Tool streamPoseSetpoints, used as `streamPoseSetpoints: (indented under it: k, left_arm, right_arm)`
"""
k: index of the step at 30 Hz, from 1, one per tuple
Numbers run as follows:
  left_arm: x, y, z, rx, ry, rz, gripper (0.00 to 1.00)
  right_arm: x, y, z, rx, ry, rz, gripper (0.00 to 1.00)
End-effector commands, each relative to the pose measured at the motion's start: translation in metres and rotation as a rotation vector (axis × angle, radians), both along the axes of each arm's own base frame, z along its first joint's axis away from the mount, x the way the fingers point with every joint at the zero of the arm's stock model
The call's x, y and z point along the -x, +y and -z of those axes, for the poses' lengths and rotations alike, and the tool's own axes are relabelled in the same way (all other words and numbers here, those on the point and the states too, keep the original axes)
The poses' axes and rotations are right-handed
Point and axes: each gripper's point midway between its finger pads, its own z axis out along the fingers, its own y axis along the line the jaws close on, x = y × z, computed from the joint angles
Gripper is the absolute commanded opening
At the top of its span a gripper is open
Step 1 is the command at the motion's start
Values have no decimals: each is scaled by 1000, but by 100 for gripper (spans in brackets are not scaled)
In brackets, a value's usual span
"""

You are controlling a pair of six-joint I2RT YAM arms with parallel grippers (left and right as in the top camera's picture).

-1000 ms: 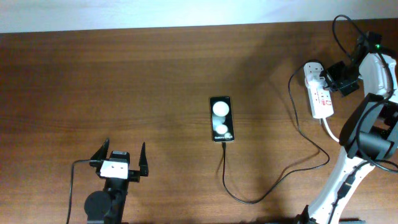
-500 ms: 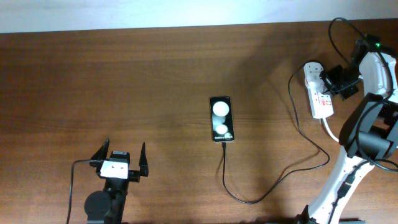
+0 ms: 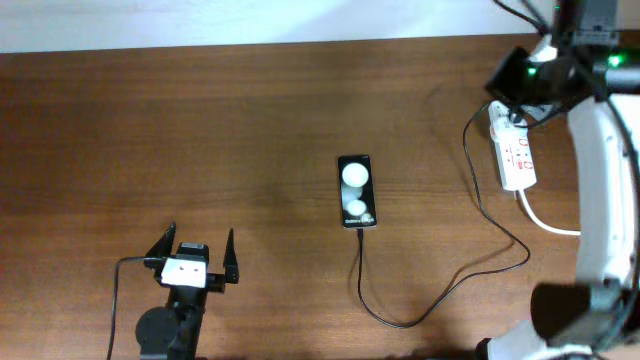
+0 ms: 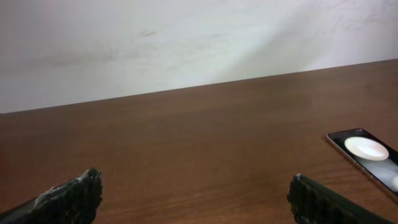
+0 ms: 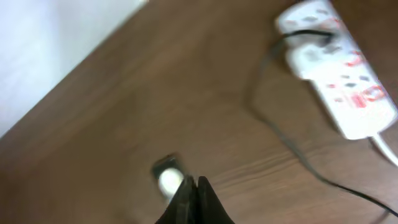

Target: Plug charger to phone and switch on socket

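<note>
1. Charger (image 3: 360,265): black cable, tip at the phone's (image 3: 358,190) near edge, centre of the bench (image 3: 200,120); adapter apparently in the socket (image 3: 515,150), far right.
2. Right claw (image 5: 195,198): pressed together, empty, raised near the socket.
3. Left claw (image 3: 195,250): spread, idle.
4. Advice: press the red switch (image 5: 364,96) squarely, without shoving the socket.

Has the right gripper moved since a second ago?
Yes. Overhead, the right gripper has swung from the right side of the white elongated power strip toward its far end, apparently higher.
</note>
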Motion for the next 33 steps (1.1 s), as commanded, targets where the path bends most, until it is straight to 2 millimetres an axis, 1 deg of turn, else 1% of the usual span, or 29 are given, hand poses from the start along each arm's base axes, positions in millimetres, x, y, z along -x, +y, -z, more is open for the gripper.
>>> streamPoseSetpoints:
  k: [1, 2, 3, 4, 5, 6, 7, 8, 10, 13, 22, 24, 28, 31, 33]
  left_arm:
    - [0, 2, 2, -17, 1, -9, 99]
    - [0, 2, 2, -17, 1, -9, 99]
    - [0, 2, 2, -17, 1, -9, 99]
    - [0, 2, 2, -17, 1, -9, 99]
    - [0, 2, 2, -17, 1, -9, 99]
    - [0, 2, 2, -17, 1, -9, 99]
    - [0, 2, 2, -17, 1, -9, 99]
    - [0, 2, 2, -17, 1, -9, 99]
    - [0, 2, 2, -17, 1, -9, 99]
    - [0, 2, 2, -17, 1, -9, 99]
    - [0, 2, 2, -17, 1, -9, 99]
    - [0, 2, 2, -17, 1, -9, 99]
    - [0, 2, 2, -17, 1, -9, 99]
    - [0, 2, 2, -17, 1, -9, 99]
    - [0, 2, 2, -17, 1, -9, 99]
  right_arm:
    - [31, 26, -50, 126, -122, -78, 4]
    - [45, 34, -62, 136, -146, -96, 4]
    - [59, 40, -71, 134, -160, -112, 9]
    - [71, 40, -76, 134, -161, -115, 17]
    - [85, 36, -82, 142, -160, -106, 80]
    - [93, 29, -83, 169, -153, -85, 99]
    - [102, 23, -80, 193, -124, -71, 99]
    - [107, 23, -76, 193, -97, -74, 99]
    - [121, 22, -61, 197, -4, -84, 99]
    - [121, 22, -57, 198, 16, -86, 99]
    - [121, 22, -57, 198, 16, -86, 99]
    - [127, 22, -64, 197, -10, -84, 99]
    - [150, 20, -89, 193, -103, -75, 99]
    - [177, 17, -112, 188, -198, -65, 99]
    - [191, 16, -121, 186, -238, -61, 99]
